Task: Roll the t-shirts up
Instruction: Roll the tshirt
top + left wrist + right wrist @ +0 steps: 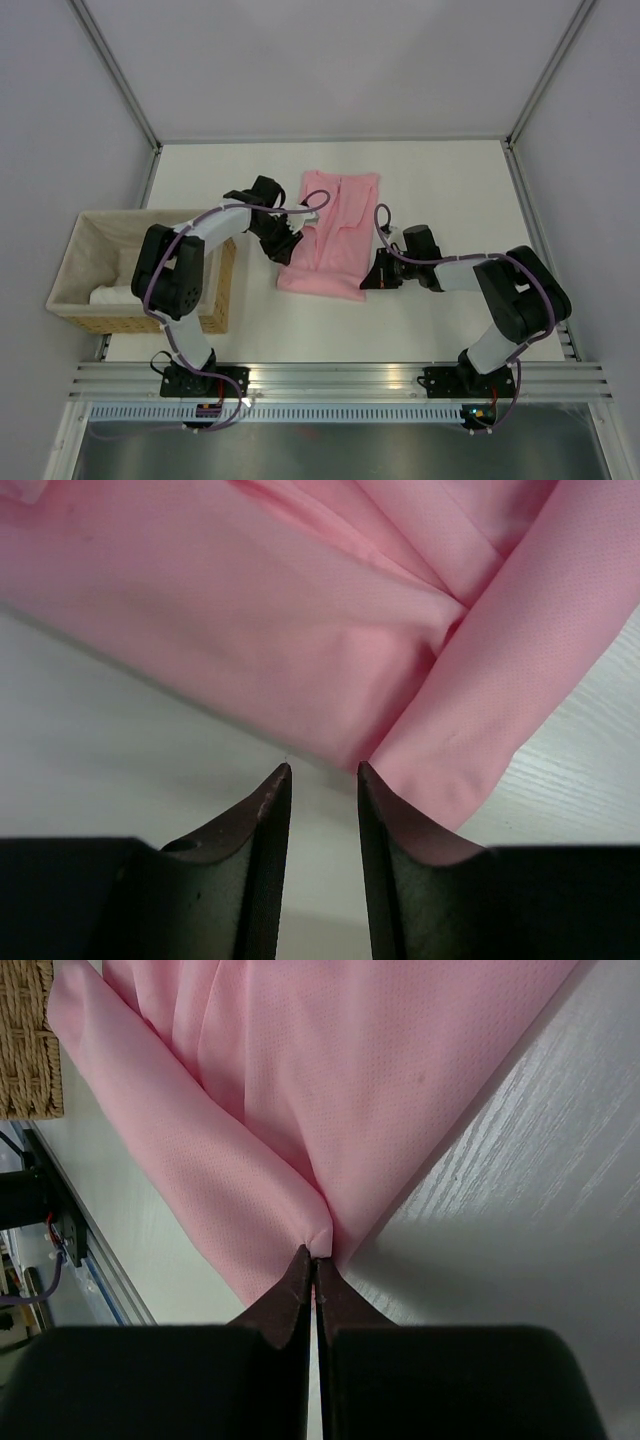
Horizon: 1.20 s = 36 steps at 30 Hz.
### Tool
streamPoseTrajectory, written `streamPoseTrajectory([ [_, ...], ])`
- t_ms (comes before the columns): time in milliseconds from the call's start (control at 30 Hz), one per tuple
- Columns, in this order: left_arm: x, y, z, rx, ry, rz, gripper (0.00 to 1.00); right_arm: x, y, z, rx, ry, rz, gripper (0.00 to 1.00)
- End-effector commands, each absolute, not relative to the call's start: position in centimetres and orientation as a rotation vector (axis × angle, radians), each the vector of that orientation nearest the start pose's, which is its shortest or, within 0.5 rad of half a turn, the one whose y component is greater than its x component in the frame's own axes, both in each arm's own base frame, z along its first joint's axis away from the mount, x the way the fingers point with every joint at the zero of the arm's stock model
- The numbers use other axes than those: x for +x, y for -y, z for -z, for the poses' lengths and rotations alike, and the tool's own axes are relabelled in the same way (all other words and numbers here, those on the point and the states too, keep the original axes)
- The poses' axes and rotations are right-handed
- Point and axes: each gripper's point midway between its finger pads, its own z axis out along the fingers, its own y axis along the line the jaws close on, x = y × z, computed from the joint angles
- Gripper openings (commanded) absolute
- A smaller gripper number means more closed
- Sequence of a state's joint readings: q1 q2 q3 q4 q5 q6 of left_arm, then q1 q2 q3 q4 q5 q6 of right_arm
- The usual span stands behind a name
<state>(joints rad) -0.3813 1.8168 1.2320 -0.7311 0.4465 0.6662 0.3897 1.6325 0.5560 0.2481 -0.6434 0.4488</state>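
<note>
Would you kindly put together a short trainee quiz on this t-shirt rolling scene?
1. True or false: the right gripper is shut on a fold of the light-pink cloth t-shirt.
2. The woven wicker basket with beige lining stands on which arm's side? A) left B) right
3. Fill in: the left gripper is ____, with no cloth between its tips.
Key: 1 true; 2 A; 3 open.
</note>
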Motion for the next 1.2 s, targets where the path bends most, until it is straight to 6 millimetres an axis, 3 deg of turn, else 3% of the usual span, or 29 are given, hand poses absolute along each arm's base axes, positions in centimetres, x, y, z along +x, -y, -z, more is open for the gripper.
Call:
streamPoseTrajectory([
  [0,33.6,16.9,-6.3,1.369,-2.3,0.473,0.38,25.4,-23.4,-1.6,-0.274,-2.462,-1.156,0.0],
  [100,34.8,16.4,-7.6,1.39,-2.229,0.384,0.38,25.6,-23.4,-1.6,-0.268,-2.467,-1.149,0.0],
  [167,35.5,17.0,-10.8,1.399,-2.087,0.337,0.39,25.9,-23.4,-1.8,-0.264,-2.466,-1.138,0.0],
  [200,34.8,17.2,-10.9,1.429,-2.051,0.327,0.39,25.9,-23.3,-1.9,-0.262,-2.465,-1.132,0.0],
  [267,33.8,18.5,-13.4,1.527,-1.847,0.252,0.46,26.0,-23.2,-2.0,-0.252,-2.463,-1.122,0.0],
  [300,31.5,18.2,-11.4,1.604,-1.832,0.261,0.49,26.0,-23.2,-2.1,-0.251,-2.464,-1.12,0.0],
  [367,28.9,18.9,-11.1,1.734,-1.689,0.204,0.56,26.0,-23.2,-2.1,-0.251,-2.463,-1.118,0.01],
  [400,26.8,18.2,-8.4,1.796,-1.708,0.209,0.57,26.0,-23.1,-2.0,-0.244,-2.468,-1.116,0.01],
  [433,25.5,18.7,-7.7,1.844,-1.671,0.201,0.62,26.0,-23.1,-2.0,-0.246,-2.467,-1.115,0.02],
  [467,25.8,18.9,-8.2,1.841,-1.608,0.146,0.64,26.0,-23.2,-2.1,-0.245,-2.467,-1.117,0.02],
  [500,24.8,18.5,-6.7,1.866,-1.61,0.14,0.78,26.1,-23.2,-2.1,-0.242,-2.468,-1.116,0.02],
  [533,24.5,19.1,-6.5,1.879,-1.572,0.123,0.8,26.0,-23.1,-2.0,-0.241,-2.47,-1.114,0.03],
  [700,26.4,19.3,-6.0,1.835,-1.507,-0.062,0.8,25.7,-23.0,-1.9,-0.254,-2.481,-1.108,0.04],
  [800,26.3,19.3,-5.7,1.83,-1.527,-0.051,0.79,25.8,-22.9,-1.9,-0.258,-2.48,-1.102,0.04],
  [933,25.1,18.9,-3.2,1.893,-1.568,-0.008,0.74,25.9,-22.9,-1.7,-0.262,-2.481,-1.094,0.05],
  [1033,25.6,18.0,-2.0,1.904,-1.632,-0.059,0.71,26.0,-22.9,-2.1,-0.284,-2.477,-1.086,0.08],
  [1167,26.4,18.1,-1.9,1.897,-1.649,-0.073,0.66,26.2,-22.8,-2.6,-0.336,-2.468,-1.066,0.09],
])
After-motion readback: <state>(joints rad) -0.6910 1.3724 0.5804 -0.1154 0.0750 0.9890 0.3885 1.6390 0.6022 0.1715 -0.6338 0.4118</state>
